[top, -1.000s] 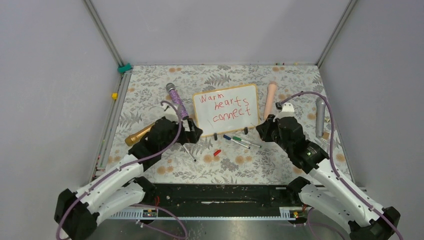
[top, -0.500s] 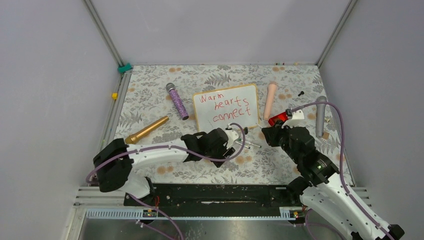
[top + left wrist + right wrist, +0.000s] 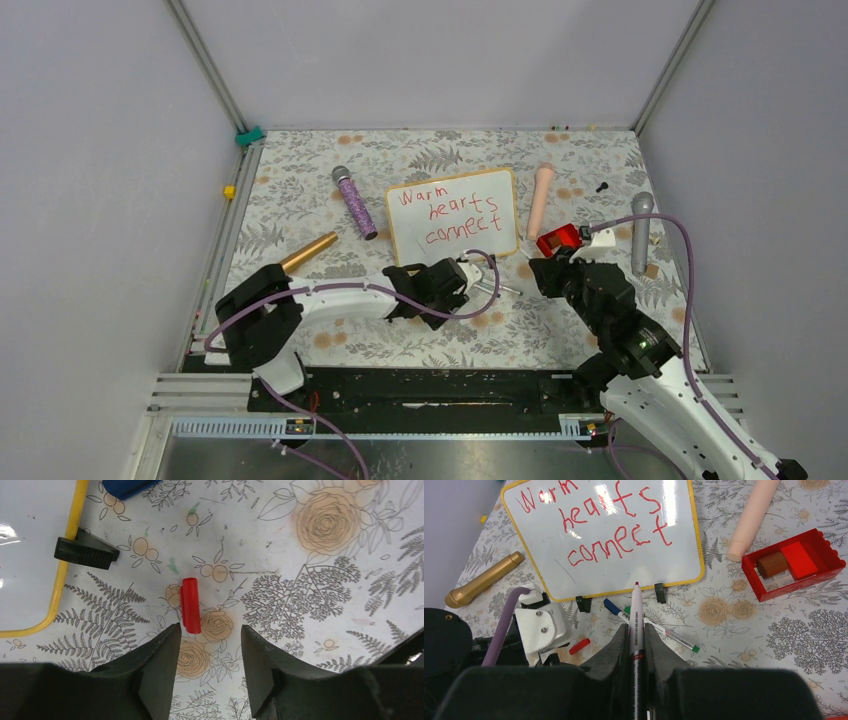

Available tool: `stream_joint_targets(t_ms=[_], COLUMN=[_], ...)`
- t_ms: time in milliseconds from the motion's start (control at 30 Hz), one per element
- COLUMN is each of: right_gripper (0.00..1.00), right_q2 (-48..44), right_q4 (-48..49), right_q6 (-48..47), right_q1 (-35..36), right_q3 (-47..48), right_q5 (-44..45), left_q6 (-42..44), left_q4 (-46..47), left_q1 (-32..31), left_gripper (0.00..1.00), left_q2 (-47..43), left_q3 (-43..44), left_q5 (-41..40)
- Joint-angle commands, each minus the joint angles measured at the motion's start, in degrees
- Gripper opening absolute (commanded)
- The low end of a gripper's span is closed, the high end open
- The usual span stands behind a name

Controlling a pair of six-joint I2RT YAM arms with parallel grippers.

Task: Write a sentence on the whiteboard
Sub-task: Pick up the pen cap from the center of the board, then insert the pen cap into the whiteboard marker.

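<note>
The whiteboard (image 3: 452, 215) stands propped at mid-table with the sentence (image 3: 594, 527) "Warm hearts connect" in red. Just in front of its near edge hovers my left gripper (image 3: 452, 288), pointing down at the cloth. In the left wrist view this gripper (image 3: 207, 630) is open with nothing between its fingers. A red marker cap (image 3: 190, 605) lies just ahead of the left fingertip (image 3: 167, 640). My right gripper (image 3: 636, 627) is shut on a red-tipped marker (image 3: 636, 611), whose tip points at the board's lower edge without touching it.
Blue (image 3: 613, 607) and green-capped (image 3: 671, 636) markers lie in front of the board. A red bin (image 3: 558, 240), pink cylinder (image 3: 540, 200) and grey microphone (image 3: 641, 232) sit at the right. Purple (image 3: 355, 202) and gold (image 3: 308, 252) microphones lie at the left.
My left arm swung right from beside the board to in front of it, over the red cap, and its jaws narrowed. My right gripper drew back right, uncovering the red bin.
</note>
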Motion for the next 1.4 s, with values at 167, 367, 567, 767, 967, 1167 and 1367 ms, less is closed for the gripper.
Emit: stream_joint_targets(t_ms=[167,367,567,767,967,1167,1367], right_gripper=[0.0,0.0,0.0,0.0,0.0,0.0,0.0], right_q2=[-0.6,1.0,1.5,1.7,7.6,16.5,17.5], right_q4=[0.5,0.3,-1.5,-6.4,-8.3,-6.8,1.9], right_q6=[-0.7,-0.8,-1.0,-2.1,-5.1,-5.5,-3.6], right_q1=[-0.2,-0.3,-0.2,-0.3,-0.2,-0.2,0.4], right_q3=[-0.7,-0.1,1.2,3.9,8.1,11.0,7.8], right_q5=[1.1,0.1,-1.1,-1.3,-22.1,-40.7,-44.6], left_q6=[-2.1,-1.6,-1.2,-2.3,5.6,18.4,24.2], left_q4=[1.0,1.0,1.4,4.7,18.6,30.4,40.4], left_q1=[3.1,3.7,3.8,4.4,4.4,4.2,4.0], left_gripper=[0.46,0.41,0.19,0.0,0.0,0.0,0.0], left_q2=[2.7,4.0,4.6,0.8,-15.8,-25.9,-28.5], left_q3=[2.7,2.3,0.6,-4.0,-15.5,-24.5,-31.4], left_q5=[-1.6,0.5,3.4,6.0,9.1,9.6,7.2])
